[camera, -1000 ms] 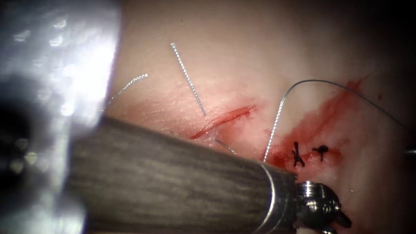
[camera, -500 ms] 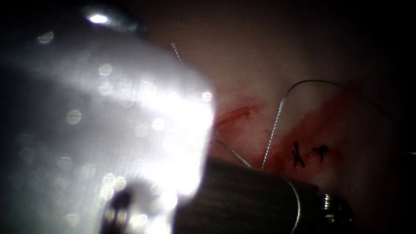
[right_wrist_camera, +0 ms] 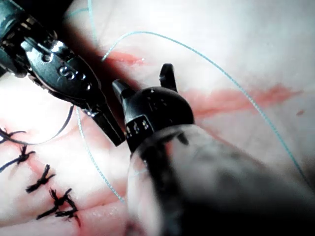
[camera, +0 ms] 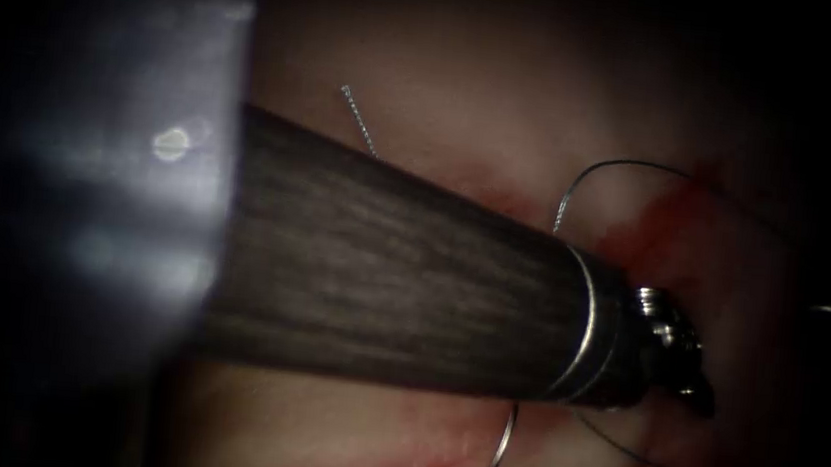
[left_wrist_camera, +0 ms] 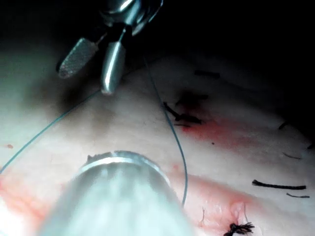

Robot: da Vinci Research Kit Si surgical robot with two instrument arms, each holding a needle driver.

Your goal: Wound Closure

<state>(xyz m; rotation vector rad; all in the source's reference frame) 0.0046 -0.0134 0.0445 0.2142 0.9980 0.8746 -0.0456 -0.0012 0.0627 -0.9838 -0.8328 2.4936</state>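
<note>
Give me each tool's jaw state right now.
Left tool: cannot be told.
Right tool: open, holding nothing.
Needle: beside the left shaft, whether in tissue unclear.

Tissue (camera: pixel 430 64): pale pork belly, lying flat and streaked with red fluid (right_wrist_camera: pixel 236 98).
Stitches (right_wrist_camera: pixel 47 179): a row of dark knots with short frayed tails, closing part of the cut.
Needle (camera: pixel 505 440): a thin curved arc lying on the tissue near the stitches. One end passes behind the left tool's shaft, and whether it enters the tissue cannot be told.
Thread (right_wrist_camera: pixel 221 73): a fine pale strand lying in loose loops over the tissue – one loop shows right of the shaft (camera: pixel 592 169).
Cut thread end (camera: pixel 356 113): short and straight, lying free.
Left tool (camera: pixel 698 394): tip over the red fluid; what it holds cannot be made out.
Right tool (right_wrist_camera: pixel 142 81): jaws parted – holding nothing.
</note>
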